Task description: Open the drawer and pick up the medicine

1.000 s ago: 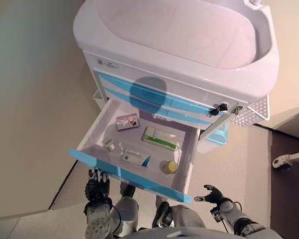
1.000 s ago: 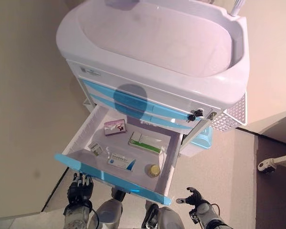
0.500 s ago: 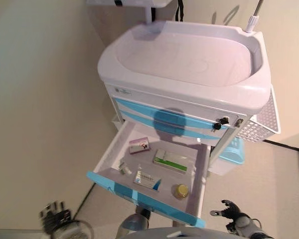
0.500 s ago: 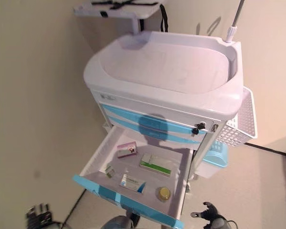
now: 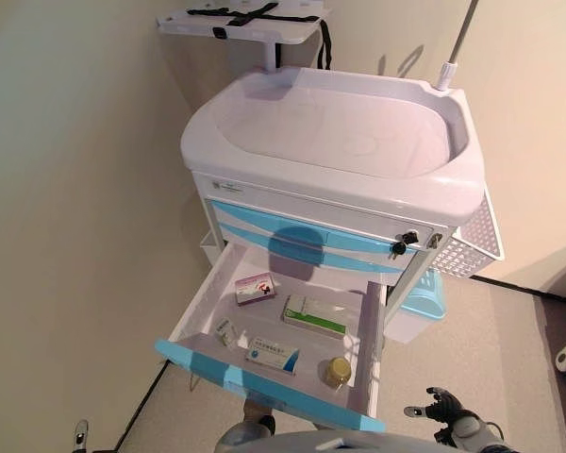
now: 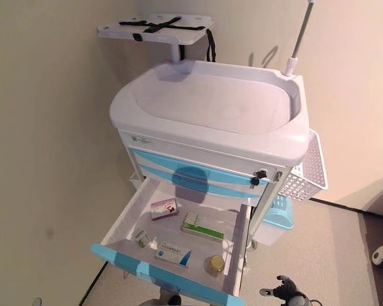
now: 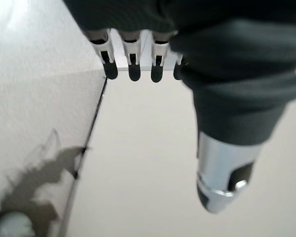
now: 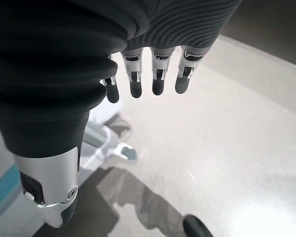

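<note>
The cart's lower drawer (image 5: 200,363) with its blue front stands pulled out. Inside lie a pink box (image 5: 254,288), a green-and-white box (image 5: 313,316), a blue-and-white box (image 5: 272,355), a small packet (image 5: 228,332) and a yellow-capped bottle (image 5: 337,372). My right hand (image 5: 445,408) hangs low beside the drawer's front right corner, fingers (image 8: 134,84) straight and holding nothing. My left hand (image 7: 133,69) barely shows at the bottom left edge of the eye view, open over bare floor, away from the drawer.
The white cart has a deep tray top (image 5: 330,123), two closed blue drawers (image 5: 292,236), a wire basket (image 5: 472,241) on its right side and a pale blue bin (image 5: 423,294) below. A small shelf (image 5: 241,21) stands behind. A wall runs along the left.
The camera has risen and pulled back, so the whole cart now shows. My left hand has dropped almost out of the eye views. The drawer stays open; its contents have not moved.
</note>
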Controlling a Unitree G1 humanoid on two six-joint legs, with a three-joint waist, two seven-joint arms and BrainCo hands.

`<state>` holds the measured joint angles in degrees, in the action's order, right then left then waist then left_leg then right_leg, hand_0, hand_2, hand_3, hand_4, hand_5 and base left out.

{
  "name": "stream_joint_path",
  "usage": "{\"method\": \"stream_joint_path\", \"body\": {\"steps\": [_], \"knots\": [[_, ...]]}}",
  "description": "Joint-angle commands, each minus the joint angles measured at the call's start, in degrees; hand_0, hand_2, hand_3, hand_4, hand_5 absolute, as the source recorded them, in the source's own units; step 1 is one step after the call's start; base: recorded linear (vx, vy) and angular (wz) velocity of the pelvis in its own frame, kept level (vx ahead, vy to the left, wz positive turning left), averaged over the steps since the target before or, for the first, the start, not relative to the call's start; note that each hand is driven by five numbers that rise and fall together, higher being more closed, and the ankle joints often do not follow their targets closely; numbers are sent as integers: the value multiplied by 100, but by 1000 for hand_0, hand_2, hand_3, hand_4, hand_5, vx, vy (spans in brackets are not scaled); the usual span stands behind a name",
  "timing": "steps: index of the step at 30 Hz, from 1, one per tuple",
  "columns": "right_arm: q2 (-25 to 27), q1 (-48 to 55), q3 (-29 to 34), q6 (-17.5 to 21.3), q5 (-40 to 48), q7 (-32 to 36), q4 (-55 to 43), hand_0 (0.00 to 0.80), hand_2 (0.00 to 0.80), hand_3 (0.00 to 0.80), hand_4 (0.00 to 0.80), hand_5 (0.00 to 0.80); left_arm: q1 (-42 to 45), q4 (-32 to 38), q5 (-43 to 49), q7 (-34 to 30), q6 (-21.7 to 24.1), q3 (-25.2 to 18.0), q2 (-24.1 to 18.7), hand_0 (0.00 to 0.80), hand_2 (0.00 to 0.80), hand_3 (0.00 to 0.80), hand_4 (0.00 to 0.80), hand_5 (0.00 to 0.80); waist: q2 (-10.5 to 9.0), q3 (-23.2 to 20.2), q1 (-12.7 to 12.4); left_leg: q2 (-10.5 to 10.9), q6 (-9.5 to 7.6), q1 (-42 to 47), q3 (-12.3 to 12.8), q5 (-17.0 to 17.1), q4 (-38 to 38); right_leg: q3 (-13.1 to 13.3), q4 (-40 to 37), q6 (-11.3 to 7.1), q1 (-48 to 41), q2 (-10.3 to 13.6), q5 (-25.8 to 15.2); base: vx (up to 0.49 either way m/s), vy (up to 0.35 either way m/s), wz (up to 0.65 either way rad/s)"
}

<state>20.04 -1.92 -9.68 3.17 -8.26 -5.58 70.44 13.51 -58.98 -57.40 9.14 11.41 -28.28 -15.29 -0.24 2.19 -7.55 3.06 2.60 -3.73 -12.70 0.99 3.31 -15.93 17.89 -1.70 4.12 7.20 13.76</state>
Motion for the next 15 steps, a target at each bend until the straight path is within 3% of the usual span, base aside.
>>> {"method": "stream_joint_path", "body": {"steps": [1,2,3,6,7,8,9,10,11,13,15], "knots": [[111,-334,-269,118,241,-6,4,0,0,0,0,0,25,-448,933,-247,-84,-98,-463,0,0,0,0,0,27,206,88,472,-423,78,180,-261,-22,396,-903,-399,-141,96,-1092,20,12,-17],[108,-334,-268,118,242,-6,4,0,0,0,0,0,19,-463,935,-256,-82,-100,-472,0,0,0,0,0,25,205,82,470,-423,79,185,-261,-25,401,-906,-399,-141,93,-1094,29,26,-22],[105,-346,-288,144,281,17,29,0,0,0,0,0,45,-994,1645,-353,-247,81,-650,0,0,0,0,0,30,194,135,438,-420,99,231,-257,-63,457,-967,-407,-143,66,-1123,12,15,-23],[119,-356,-315,173,305,46,9,0,0,0,0,0,35,-1386,2375,-493,-380,347,-763,0,0,0,0,0,27,197,183,411,-413,120,294,-238,-117,509,-1035,-414,-148,35,-1163,0,24,-20],[139,-361,-321,178,304,48,28,0,0,0,0,0,46,-1324,2678,-494,-369,550,-720,0,0,0,0,0,30,197,196,403,-414,120,311,-232,-132,523,-1060,-418,-147,24,-1184,-19,32,-15],[184,-371,-315,183,308,51,73,0,0,0,0,0,138,-1223,3349,-604,-451,1028,-556,0,0,0,0,0,42,208,233,385,-419,113,347,-207,-168,537,-1137,-430,-148,10,-1241,-19,32,-16],[188,-368,-314,183,308,52,72,0,0,0,0,0,140,-1221,3351,-602,-452,1031,-553,0,0,0,0,0,47,208,229,383,-419,116,349,-208,-171,539,-1141,-430,-151,8,-1243,-28,52,-11],[261,-398,-263,180,318,52,122,0,0,0,0,0,222,-1180,3876,-763,-523,1530,-366,0,0,0,0,0,59,217,279,371,-421,107,393,-189,-192,561,-1216,-443,-146,-1,-1310,0,0,0],[264,-396,-261,180,318,52,122,0,0,0,0,0,222,-1179,3877,-762,-523,1533,-363,0,0,0,0,0,63,218,275,369,-421,110,396,-190,-193,563,-1218,-443,-148,-3,-1311,-27,63,-4],[435,-437,-181,188,295,57,183,0,0,0,0,0,283,-1298,4700,-1005,-641,2200,-225,0,0,0,0,0,76,238,359,336,-427,103,473,-179,-221,605,-1311,-465,-136,-16,-1389,-21,50,-8],[468,-468,-182,190,276,68,229,0,0,0,0,0,277,-1379,4967,-1044,-669,2358,-233,0,0,0,0,0,77,248,366,326,-428,113,498,-184,-226,625,-1327,-467,-140,-20,-1401,-10,35,-14]]}}
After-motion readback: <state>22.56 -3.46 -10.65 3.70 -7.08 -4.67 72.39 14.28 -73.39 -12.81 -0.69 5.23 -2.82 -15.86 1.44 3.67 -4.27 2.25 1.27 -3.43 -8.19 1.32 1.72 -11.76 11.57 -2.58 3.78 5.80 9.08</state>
